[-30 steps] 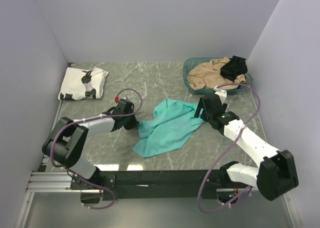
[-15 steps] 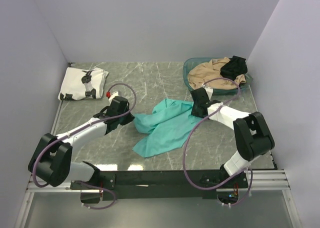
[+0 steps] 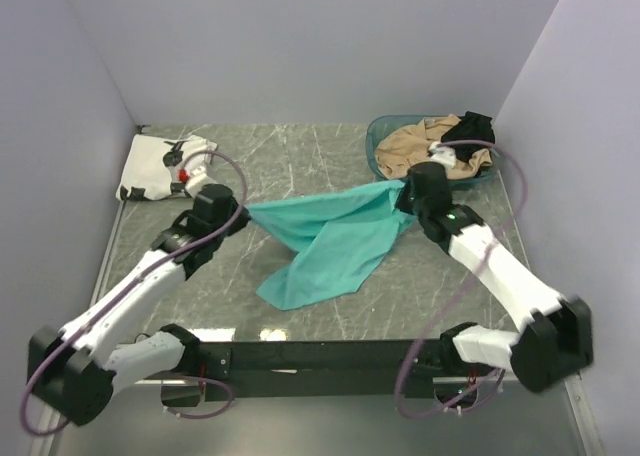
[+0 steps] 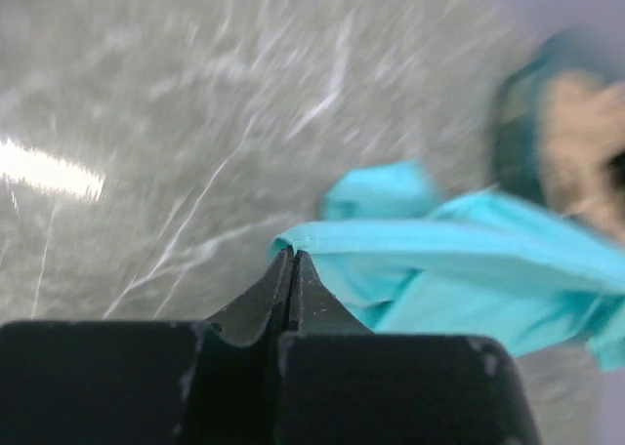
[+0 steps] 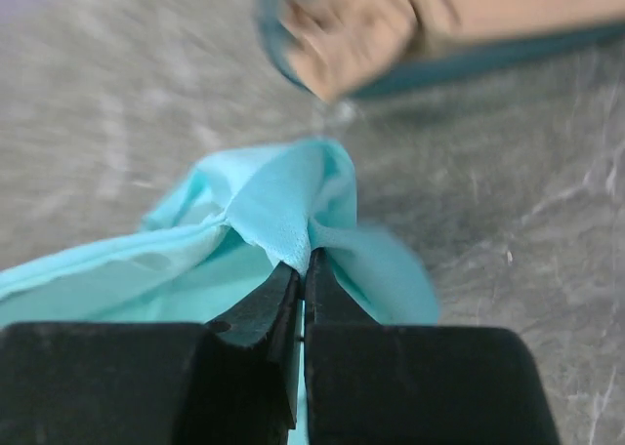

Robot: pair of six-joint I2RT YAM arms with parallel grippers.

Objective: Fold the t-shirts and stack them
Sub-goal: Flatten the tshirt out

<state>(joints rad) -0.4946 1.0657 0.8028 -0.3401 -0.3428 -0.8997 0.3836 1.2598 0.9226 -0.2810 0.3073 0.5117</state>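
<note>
The teal t-shirt (image 3: 330,241) hangs stretched between both grippers above the table's middle, its lower part drooping to the marble. My left gripper (image 3: 243,210) is shut on the shirt's left edge (image 4: 322,238). My right gripper (image 3: 404,195) is shut on a bunched fold at its right end (image 5: 288,216). The white t-shirt with black figures (image 3: 165,166) lies folded at the far left corner, apart from both grippers.
A teal basket (image 3: 380,136) at the far right holds a tan garment (image 3: 420,148) and a small black garment (image 3: 470,131), just behind the right gripper. Walls close in on three sides. The black rail (image 3: 320,356) runs along the near edge.
The right gripper has shut on the teal shirt's right end. Both arms have lifted and moved apart, pulling the crumpled shirt into a taut band between them.
</note>
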